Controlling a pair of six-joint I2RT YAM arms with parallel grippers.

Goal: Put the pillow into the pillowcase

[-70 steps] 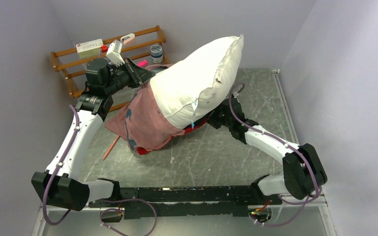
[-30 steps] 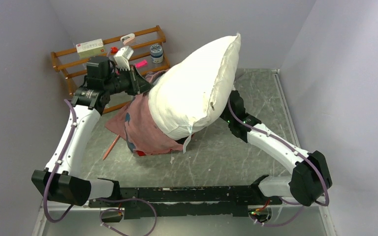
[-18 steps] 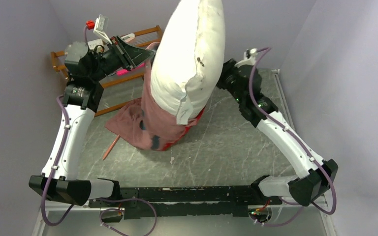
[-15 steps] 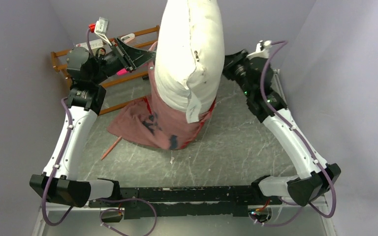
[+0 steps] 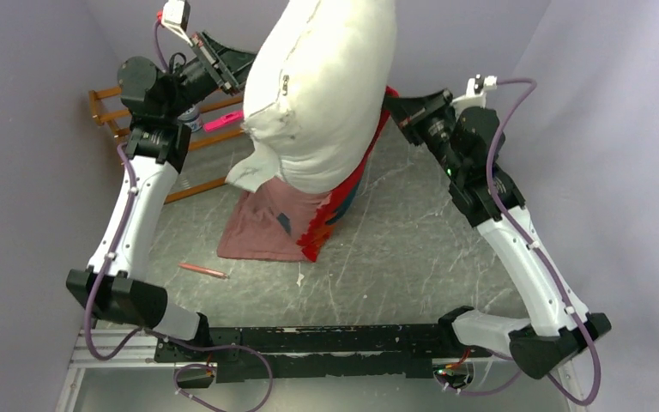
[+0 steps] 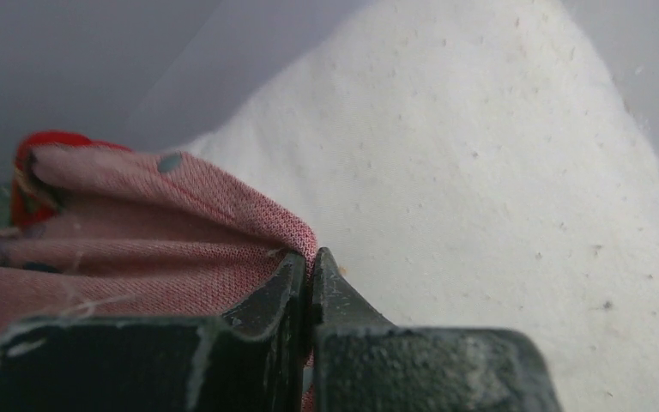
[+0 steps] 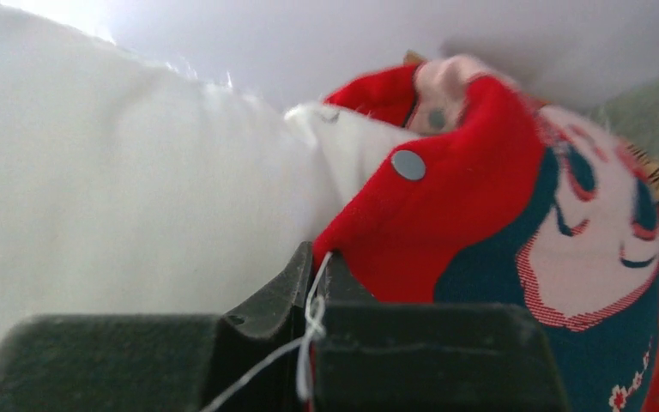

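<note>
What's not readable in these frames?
- Top view: the top of the pillow is cut off by the upper frame edge.
- Top view: how deep it sits in the pillowcase; the pillow's bulk covers the opening.
- Wrist views: the left gripper and right gripper block everything below the pinched cloth.

The pillow point(image 5: 322, 94) is white, plump and lightly soiled, with dark specks along one seam. It stands almost upright, and its upper end runs out of the top view. Its near face is uncovered.

The pillowcase point(image 5: 262, 232) hangs beneath and behind the pillow. The pale pink reverse faces outward on the left. The red printed side, with teal and orange, rises along the pillow's right flank. The lower end of the case lies crumpled on the table point(image 5: 412, 257).
</note>
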